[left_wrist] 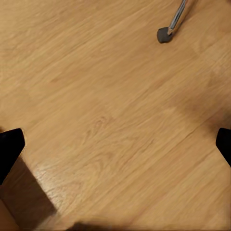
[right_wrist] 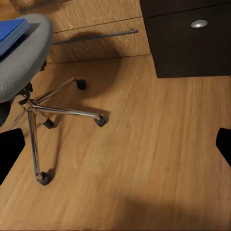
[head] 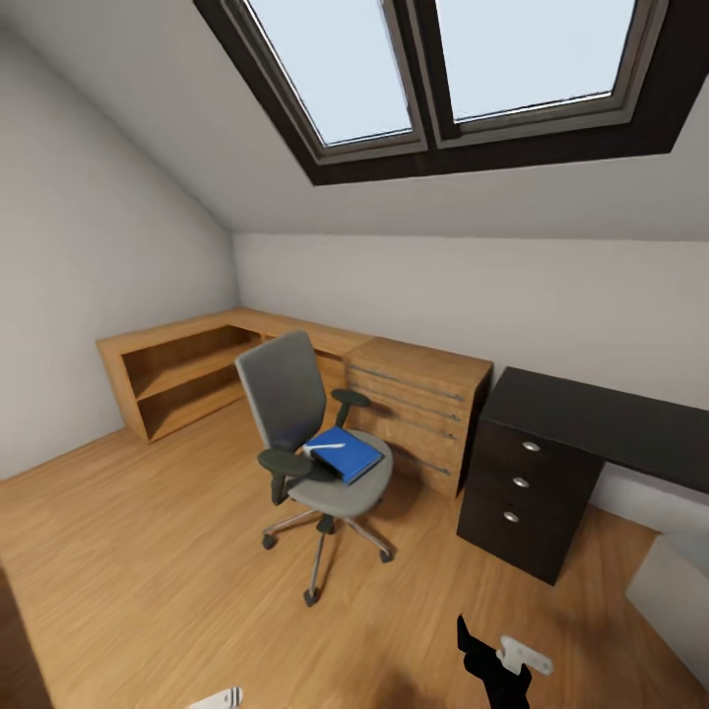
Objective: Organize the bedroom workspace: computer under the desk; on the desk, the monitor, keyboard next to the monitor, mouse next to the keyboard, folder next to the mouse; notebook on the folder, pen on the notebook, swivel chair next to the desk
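Note:
The grey swivel chair stands mid-floor in the bedroom, away from the black desk at the right. The blue folder lies flat on its seat. A pale box, likely the computer, sits under the desk at the right edge. My right gripper is open, low over the floor, facing the chair's chrome base, the folder and the desk's drawers. My left gripper is open above bare floor near a chair caster. Monitor, keyboard, mouse and notebook are out of view.
A low light-wood shelf and drawer unit run along the back wall behind the chair. Black-framed skylights sit in the sloped ceiling. Open wood floor lies between me and the chair.

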Robot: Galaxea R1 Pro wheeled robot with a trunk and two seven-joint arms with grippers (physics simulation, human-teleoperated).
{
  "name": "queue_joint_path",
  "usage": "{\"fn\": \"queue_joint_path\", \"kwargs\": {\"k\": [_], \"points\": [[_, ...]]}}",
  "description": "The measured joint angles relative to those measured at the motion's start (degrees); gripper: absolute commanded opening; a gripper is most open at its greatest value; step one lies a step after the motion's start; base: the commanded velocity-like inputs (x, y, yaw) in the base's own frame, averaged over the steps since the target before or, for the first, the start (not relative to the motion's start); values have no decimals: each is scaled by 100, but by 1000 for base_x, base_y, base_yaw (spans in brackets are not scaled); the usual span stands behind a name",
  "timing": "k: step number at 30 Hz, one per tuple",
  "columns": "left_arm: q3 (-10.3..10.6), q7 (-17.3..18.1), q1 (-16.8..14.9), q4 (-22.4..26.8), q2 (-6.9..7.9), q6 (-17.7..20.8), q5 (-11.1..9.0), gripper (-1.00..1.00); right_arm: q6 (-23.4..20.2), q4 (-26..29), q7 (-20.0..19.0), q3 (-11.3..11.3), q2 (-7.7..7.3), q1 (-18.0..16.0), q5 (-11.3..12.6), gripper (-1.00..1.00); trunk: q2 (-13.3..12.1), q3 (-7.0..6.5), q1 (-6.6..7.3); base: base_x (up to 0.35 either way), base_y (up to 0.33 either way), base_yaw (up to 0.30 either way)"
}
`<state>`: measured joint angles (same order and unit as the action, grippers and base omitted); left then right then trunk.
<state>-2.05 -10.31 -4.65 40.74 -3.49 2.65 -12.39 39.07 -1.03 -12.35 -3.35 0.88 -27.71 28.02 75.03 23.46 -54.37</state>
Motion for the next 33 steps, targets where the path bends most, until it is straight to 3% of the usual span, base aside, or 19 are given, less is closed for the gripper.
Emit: {"fn": "queue_joint_path", "kwargs": {"k": [12,24,33], "points": [[3,-3,-1,-2,-8,-4,0,100,6,1,-4,0,0,0,3,100,-481,-180,263,-272,106,-84],[3,-20,-2,-1,-8,-11,7,100,23,3,-13,1,-1,1,-19,100,-963,-386,530,-20,2,-286],[1,-22,-1,-8,-10,-3,7,100,24,0,-9,0,-1,1,-255,100,-1325,-548,724,-264,0,-296]]}}
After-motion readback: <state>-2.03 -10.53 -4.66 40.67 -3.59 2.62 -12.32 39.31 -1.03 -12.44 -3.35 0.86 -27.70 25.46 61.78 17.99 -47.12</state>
